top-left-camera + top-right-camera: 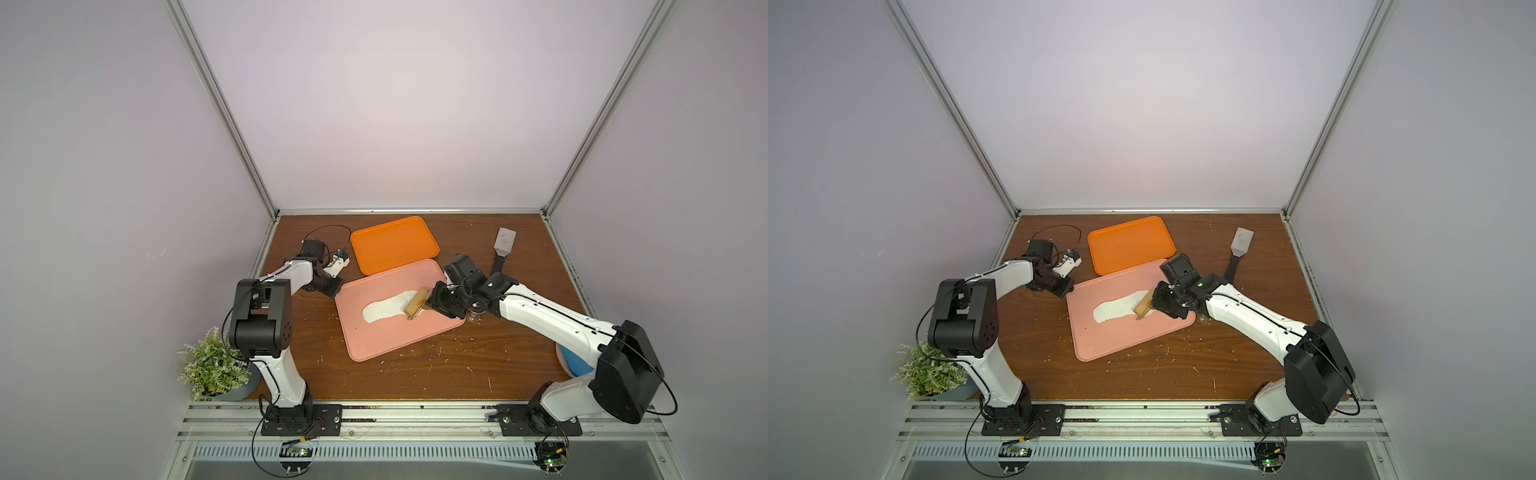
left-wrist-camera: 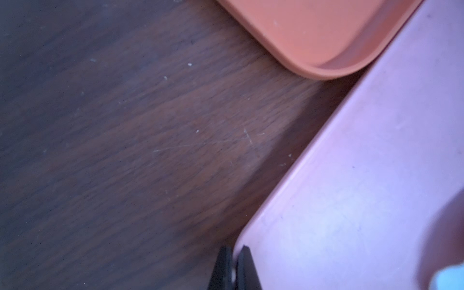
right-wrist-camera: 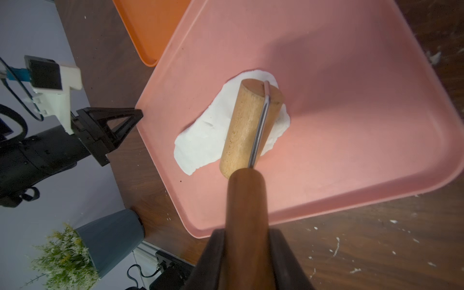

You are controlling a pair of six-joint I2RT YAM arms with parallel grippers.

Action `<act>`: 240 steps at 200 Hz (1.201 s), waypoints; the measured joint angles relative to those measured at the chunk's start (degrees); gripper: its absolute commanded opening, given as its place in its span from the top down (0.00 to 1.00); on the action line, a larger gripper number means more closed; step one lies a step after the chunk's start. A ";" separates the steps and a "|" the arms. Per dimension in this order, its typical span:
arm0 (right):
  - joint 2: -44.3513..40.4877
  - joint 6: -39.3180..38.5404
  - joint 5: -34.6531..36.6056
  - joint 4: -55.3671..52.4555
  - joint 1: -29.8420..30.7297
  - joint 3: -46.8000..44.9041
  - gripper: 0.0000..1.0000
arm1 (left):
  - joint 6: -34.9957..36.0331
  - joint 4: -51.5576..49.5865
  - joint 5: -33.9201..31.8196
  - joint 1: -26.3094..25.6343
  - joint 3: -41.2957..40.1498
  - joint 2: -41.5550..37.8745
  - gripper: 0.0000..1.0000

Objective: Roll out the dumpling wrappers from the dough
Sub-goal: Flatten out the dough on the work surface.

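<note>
Your right gripper (image 3: 247, 238) clamps the wooden roller (image 3: 247, 128) by its handle, pressing the dough sheet (image 3: 200, 143) flat; left gripper (image 2: 233, 268) pinches the pink tray (image 2: 364, 200) corner, likely to anchor it.

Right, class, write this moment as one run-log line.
left fingers: shut on pink tray rim | right fingers: shut on rolling pin handle | roller: on dough sheet | orange tray: empty

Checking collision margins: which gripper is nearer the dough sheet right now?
Right. The right gripper holds the roller, which rests on the dough sheet. The left gripper pinches the pink tray at its corner, apart from the dough.
</note>
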 measured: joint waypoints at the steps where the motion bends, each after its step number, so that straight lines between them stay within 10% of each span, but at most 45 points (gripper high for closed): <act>1: -0.07 -0.17 0.00 -0.26 0.00 0.24 1.00 | 0.00 0.00 0.00 0.00 -0.02 0.00 1.00; 116: 8.87 0.63 -1.57 1.07 2.05 5.11 1.00 | 0.02 0.00 -0.02 0.00 -0.02 0.00 1.00; 240: -3.87 4.20 -9.01 17.84 -2.75 -18.14 1.00 | -0.07 0.07 -0.26 0.00 0.00 0.00 1.00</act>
